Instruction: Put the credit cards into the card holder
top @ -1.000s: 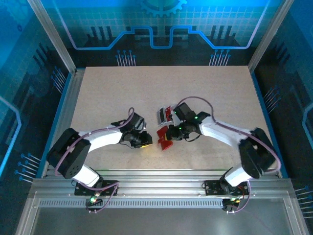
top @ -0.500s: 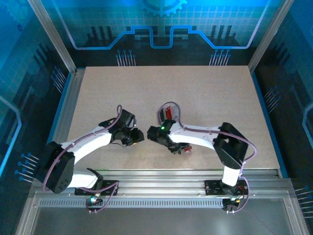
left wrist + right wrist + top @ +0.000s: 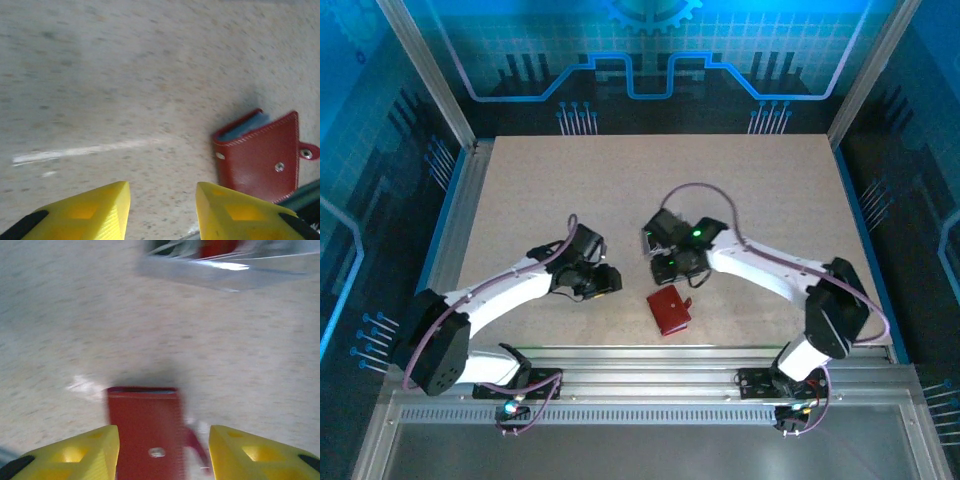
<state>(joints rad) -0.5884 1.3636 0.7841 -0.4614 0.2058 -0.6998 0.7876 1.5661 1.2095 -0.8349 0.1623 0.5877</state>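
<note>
top view: the card holder (image 3: 669, 309) lies folded on the desk (image 3: 570, 180), close to the near edge. the left tool (image 3: 608, 284) is to its left and the right tool (image 3: 670, 268) just beyond it, with bare desk farther out.
left wrist: tool open and empty, holder to its right.
right wrist: tool wide open above the holder, with a blurred silver tray (image 3: 225, 270) beyond.

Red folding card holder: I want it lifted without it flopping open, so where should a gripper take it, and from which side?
Probably from straight above, pinching the red folded card holder across its two opposite side edges. It lies unfastened and slightly open on the speckled table, too thin for a sideways approach. Skip the snap tab jutting from one edge.
</note>
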